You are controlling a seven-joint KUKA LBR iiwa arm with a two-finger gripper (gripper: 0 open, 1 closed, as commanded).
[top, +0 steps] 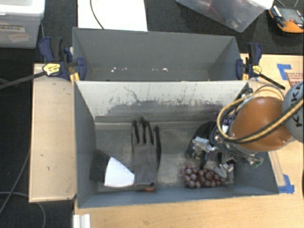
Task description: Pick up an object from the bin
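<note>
My gripper (212,166) is low in the bin's front right part, directly over a bunch of dark purple grapes (199,177) that lies near the front wall. Its metal parts touch or nearly touch the top of the bunch. A dark grey work glove (146,152) lies flat in the middle of the bin floor, fingers pointing to the back, well left of the gripper.
At the front left lies a white piece of cloth or paper (118,175) over a dark block (99,167). The arm with its orange cover and cables fills the bin's right side. Bare floor lies between the glove and the grapes.
</note>
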